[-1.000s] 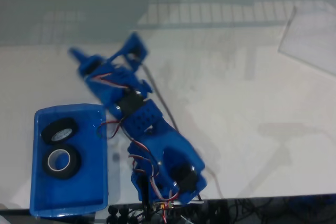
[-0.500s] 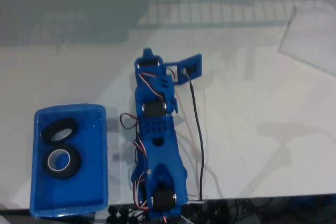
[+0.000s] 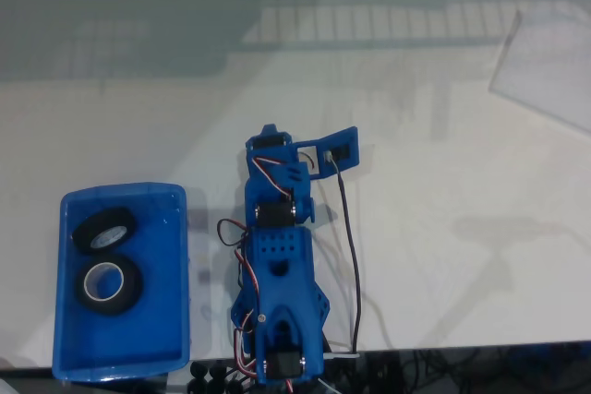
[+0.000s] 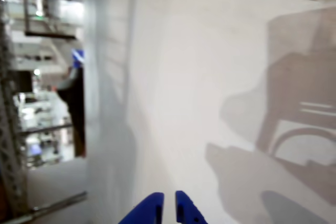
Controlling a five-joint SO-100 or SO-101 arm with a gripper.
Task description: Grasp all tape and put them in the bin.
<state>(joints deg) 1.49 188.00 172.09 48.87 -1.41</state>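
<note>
The gripper is sitting basically closed with nothing in it, its two blue tips nearly touching and pointing out over bare white tabletop. In the fixed view the arm is folding back toward its base, probably parking since there's nothing on the tabletop to grab. Two tape rolls are lying in the bin, over to the arm's left in that view. I'm only spotting two rolls.

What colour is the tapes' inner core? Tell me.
Pale whitish, clearest on the lower tape roll in the fixed view.
</note>
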